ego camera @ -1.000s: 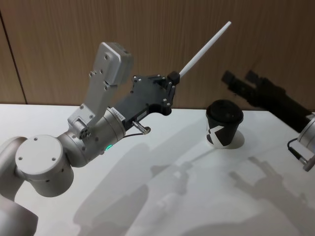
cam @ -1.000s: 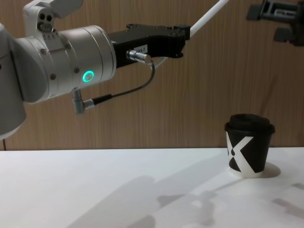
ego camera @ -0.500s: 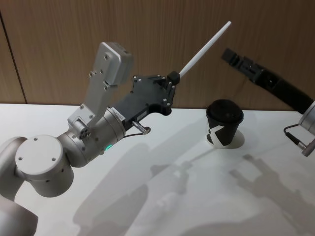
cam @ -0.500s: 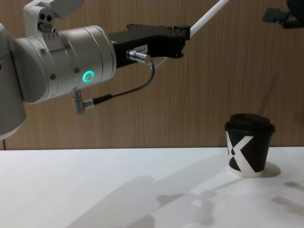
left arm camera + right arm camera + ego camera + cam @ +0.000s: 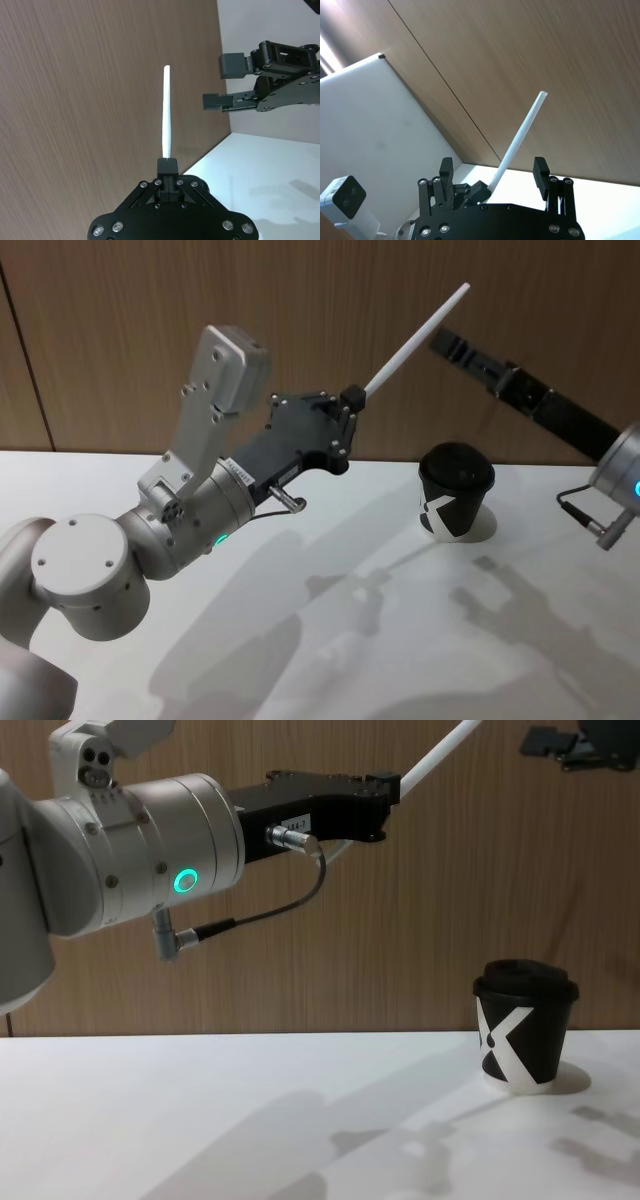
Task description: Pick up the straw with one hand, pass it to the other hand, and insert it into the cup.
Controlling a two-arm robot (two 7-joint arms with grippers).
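L gripper (image 5: pixel 350 398) hasn't budged, still clamped on the straw (image 5: pixel 415 338) base; R gripper (image 5: pixel 442 339), fingers spread wide, moved in nearer its tip, high over the cup (image 5: pixel 455 490)

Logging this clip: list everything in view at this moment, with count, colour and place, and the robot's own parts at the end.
straw: one, white, held in the air and slanting up toward the wall
cup: one, black with a black lid and a white X mark, upright on the table, right of centre
table: one, white, under the cup
wall: one, brown wood panelling, behind the table
cable: one, dark, hanging under the left arm
ring light: one, green, on the silver left arm
left gripper: one, black, raised, shut on the straw's lower end
right gripper: one, black, open, raised beside the straw's upper part, not touching it
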